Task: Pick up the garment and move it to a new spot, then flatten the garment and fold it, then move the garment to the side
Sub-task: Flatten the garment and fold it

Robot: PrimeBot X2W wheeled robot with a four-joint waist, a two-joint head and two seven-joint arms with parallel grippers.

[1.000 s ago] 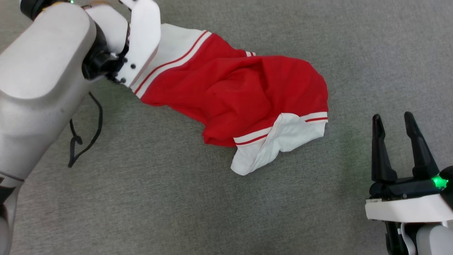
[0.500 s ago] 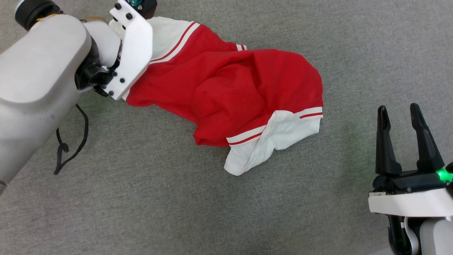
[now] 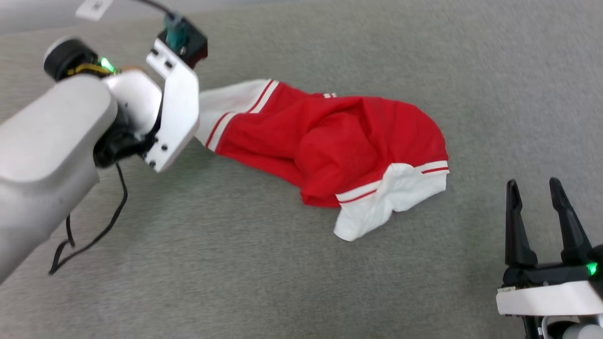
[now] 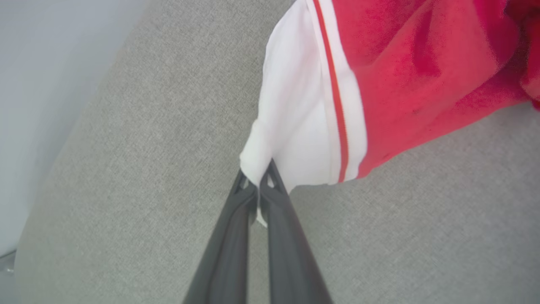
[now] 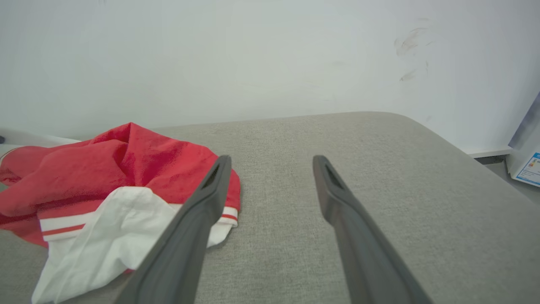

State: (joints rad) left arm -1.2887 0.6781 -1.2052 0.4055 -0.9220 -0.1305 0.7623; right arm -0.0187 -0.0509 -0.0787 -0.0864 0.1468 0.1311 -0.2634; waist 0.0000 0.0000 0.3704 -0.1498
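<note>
- The right gripper [image 3: 533,182] hovers at the near right. Its two dark fingers are spread wide with nothing between them, and it is well apart from the cloth.
- A grey fabric surface [image 3: 245,263] lies under everything. A thin black cable [image 3: 110,221] loops over it below the pale left arm [image 3: 47,150].
- The garment [image 3: 348,141] lies bunched near the middle of the surface, its red body rumpled. One white sleeve with red-and-white stripe trim spills toward the near right.
- Its other white sleeve reaches out toward the far left.
- The left gripper [image 4: 257,177] has its fingers pressed together on the edge of that far sleeve, pinching white cloth at the tips.
- Beyond the surface's rounded far edge stands a pale wall [image 5: 253,55].
</note>
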